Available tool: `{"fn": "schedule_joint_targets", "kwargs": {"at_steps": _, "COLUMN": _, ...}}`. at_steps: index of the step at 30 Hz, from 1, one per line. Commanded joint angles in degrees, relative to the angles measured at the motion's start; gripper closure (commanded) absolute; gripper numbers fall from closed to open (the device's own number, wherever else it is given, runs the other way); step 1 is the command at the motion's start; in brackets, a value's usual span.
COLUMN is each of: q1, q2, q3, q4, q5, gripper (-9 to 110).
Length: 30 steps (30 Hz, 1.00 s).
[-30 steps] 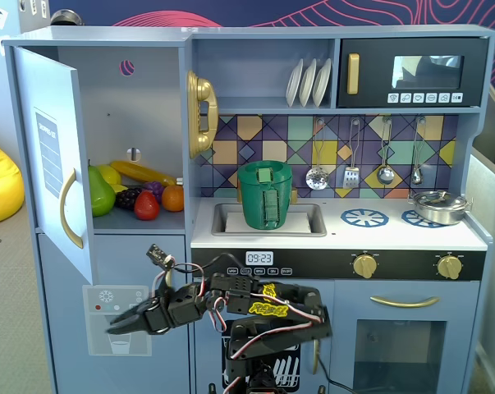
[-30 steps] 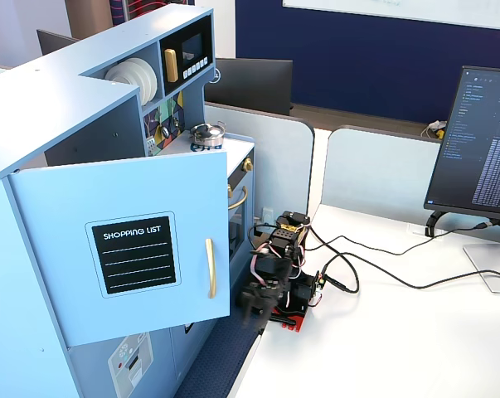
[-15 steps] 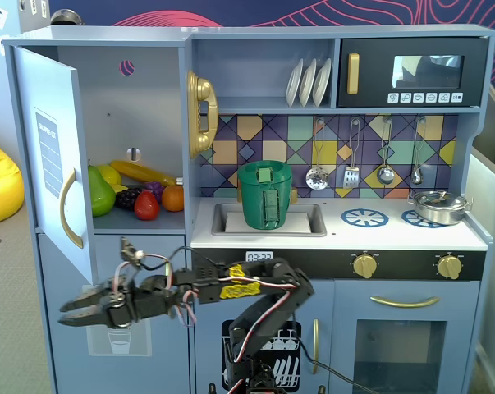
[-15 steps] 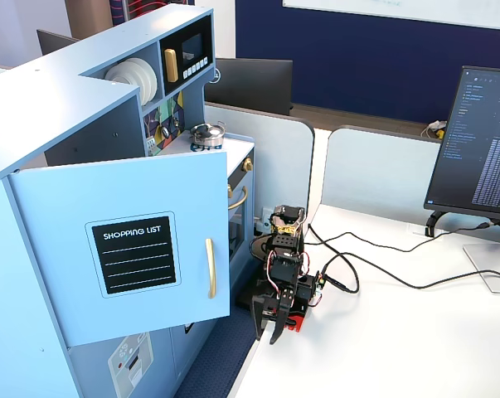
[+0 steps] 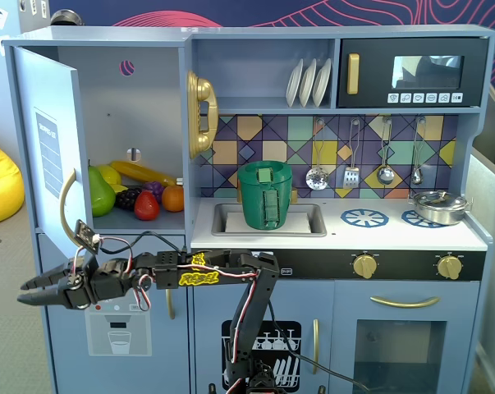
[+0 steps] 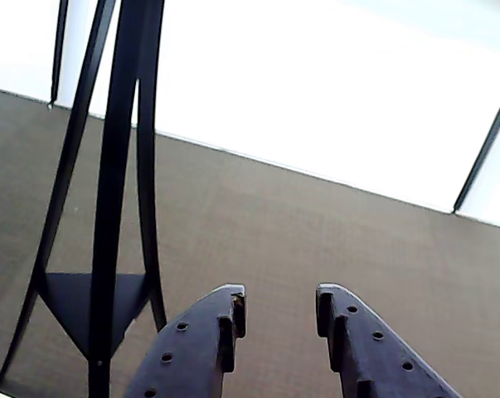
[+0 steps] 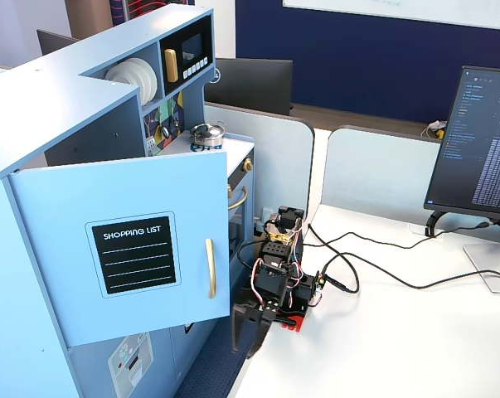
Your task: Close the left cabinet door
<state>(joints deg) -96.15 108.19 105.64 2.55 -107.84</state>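
**Door wide open, arm waiting below**

Jaws slightly parted, holding nothing. Gripper (image 5: 25, 293) reaching left, below the left cabinet door (image 5: 48, 148), swung fully out. Best raised behind the door's outer face, then pushed steadily toward the cabinet (image 5: 132, 107).

Both fixed views: even, bright indoor light, soft shadows, sharp focus. Microwave window (image 5: 427, 72) carries pale reflection at 1 o'clock; steel pot (image 5: 437, 205) shows small highlights. Monitor (image 7: 489, 149) glows at 3 o'clock. Wrist view: upper half, 10 to 2 o'clock, blown out to white; dark floor (image 6: 316, 240) grainy; gripper fingers (image 6: 201, 344) at 6 o'clock slightly soft, silhouetted.
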Motion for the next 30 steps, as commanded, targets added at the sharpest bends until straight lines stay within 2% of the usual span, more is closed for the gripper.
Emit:
{"fn": "schedule_joint_targets", "kwargs": {"at_steps": 1, "q1": 3.4, "q2": 0.3, "q3": -6.1, "q4": 0.3, "q5": -1.0, "gripper": 102}}
{"fn": "schedule_joint_targets", "kwargs": {"at_steps": 15, "q1": 15.5, "q2": 11.0, "q3": 4.7, "q4": 1.3, "q5": -1.4, "gripper": 102}}
{"fn": "schedule_joint_targets", "kwargs": {"at_steps": 30, "q1": 44.6, "q2": 15.5, "q3": 6.5, "q4": -2.8, "q5": -3.4, "gripper": 102}}
